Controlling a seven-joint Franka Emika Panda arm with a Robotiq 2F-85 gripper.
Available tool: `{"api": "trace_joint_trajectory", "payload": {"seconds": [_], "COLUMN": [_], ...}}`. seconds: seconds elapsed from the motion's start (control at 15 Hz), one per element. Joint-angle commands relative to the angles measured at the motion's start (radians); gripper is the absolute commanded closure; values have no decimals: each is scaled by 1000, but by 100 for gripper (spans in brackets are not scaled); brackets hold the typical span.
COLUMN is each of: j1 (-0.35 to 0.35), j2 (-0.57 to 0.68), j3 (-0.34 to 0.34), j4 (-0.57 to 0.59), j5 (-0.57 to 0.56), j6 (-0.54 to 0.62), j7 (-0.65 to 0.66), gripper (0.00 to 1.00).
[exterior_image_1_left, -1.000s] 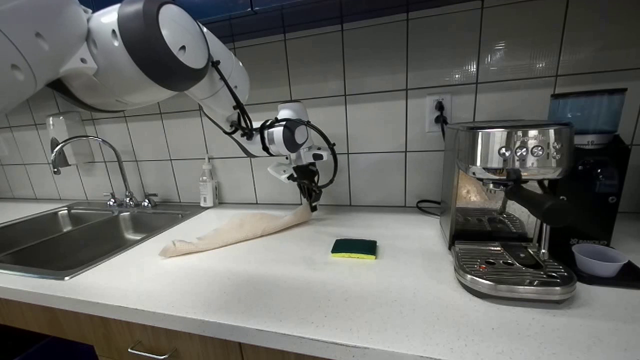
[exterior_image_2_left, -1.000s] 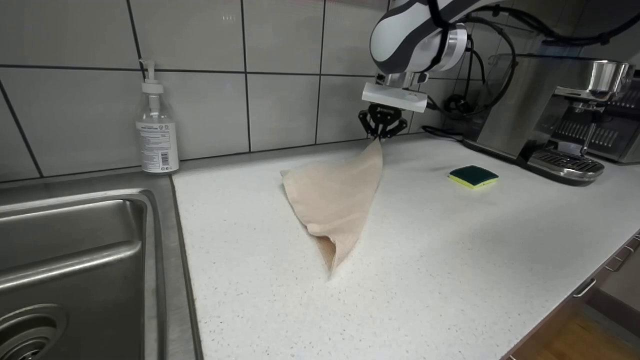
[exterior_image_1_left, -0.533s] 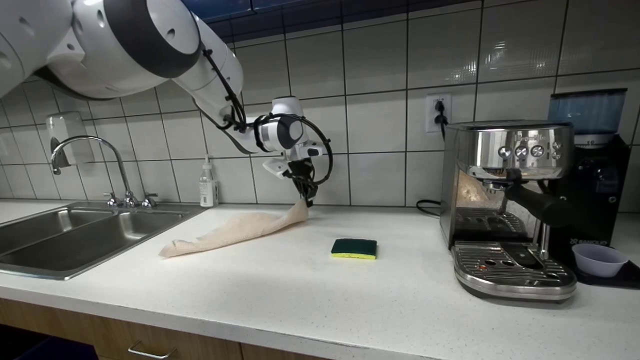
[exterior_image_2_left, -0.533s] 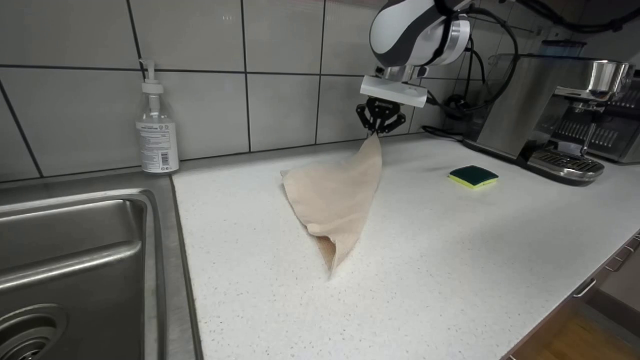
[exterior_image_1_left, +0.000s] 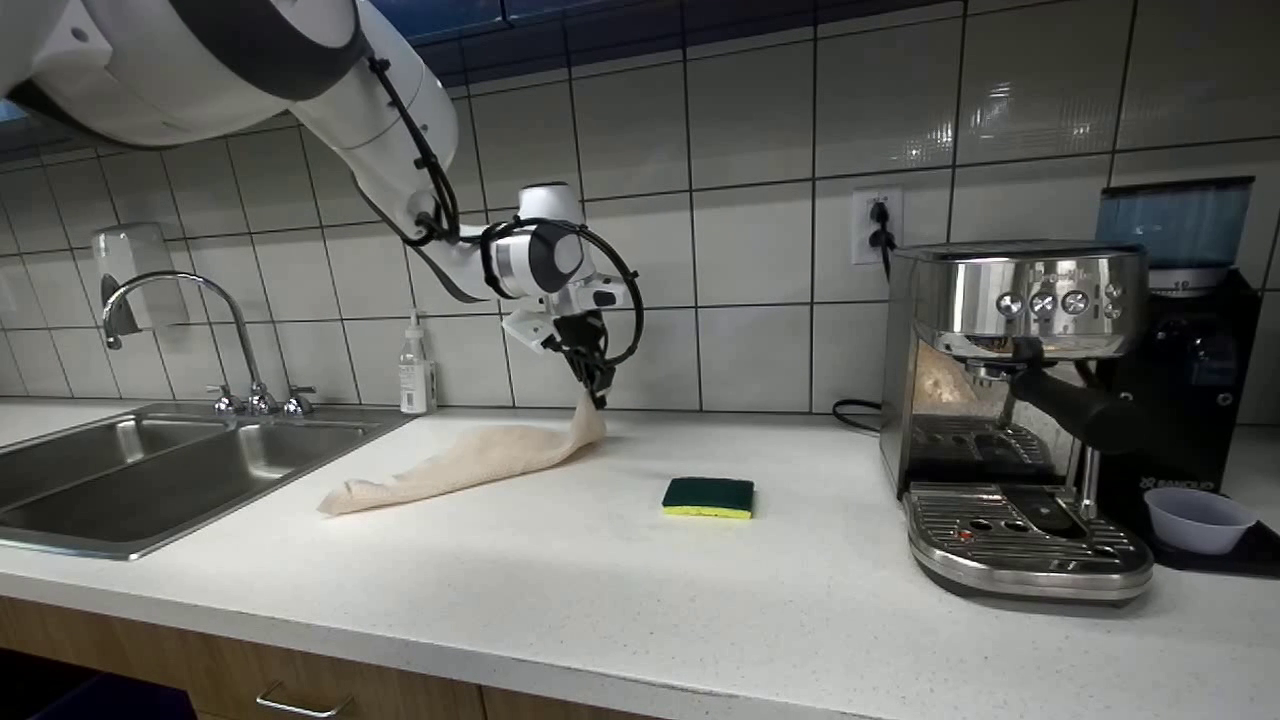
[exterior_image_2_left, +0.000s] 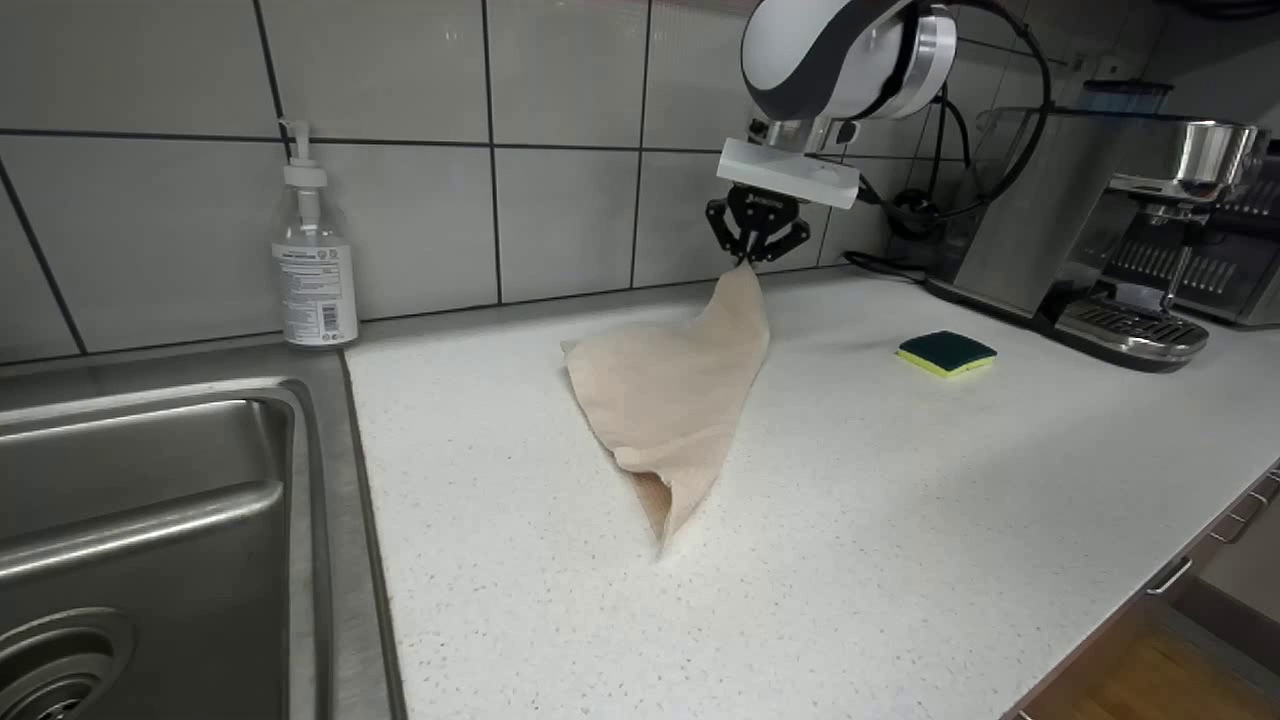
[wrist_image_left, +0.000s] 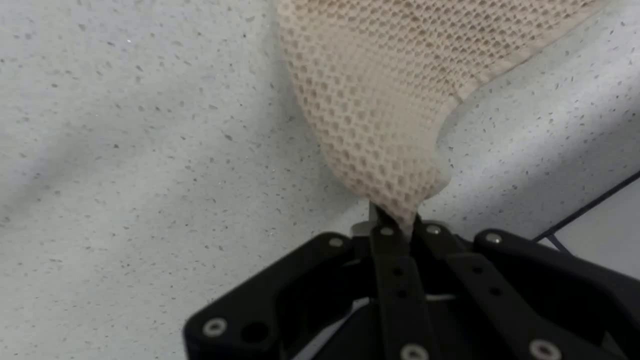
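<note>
Downward from the upper left of an exterior view, a white robot arm (exterior_image_1_left: 350, 110) slants to mid-frame, wrist (exterior_image_1_left: 550, 255) bent so the gripper (exterior_image_1_left: 597, 401) points at the white counter (exterior_image_1_left: 520, 600) — fingers (wrist_image_left: 387, 247) pinched together on the raised tip of a beige cloth (exterior_image_1_left: 490, 455), the rest spread left of centre. A green-and-yellow sponge (exterior_image_1_left: 708, 497) lies just right of centre.

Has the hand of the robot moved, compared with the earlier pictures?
Yes. In an exterior view, the hand, pinching the cloth, has shifted slightly upward and toward the pump bottle, which has stayed in place.
</note>
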Motion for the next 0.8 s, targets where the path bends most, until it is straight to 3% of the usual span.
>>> {"api": "trace_joint_trajectory", "payload": {"seconds": [0.0, 0.73], "j1": [25, 91], "j2": [-110, -270], "j3": [1, -3], "j4": [-152, -382], "j5": [-3, -26], "j6": [48, 119], "j7": [11, 31], "gripper": [99, 99]}}
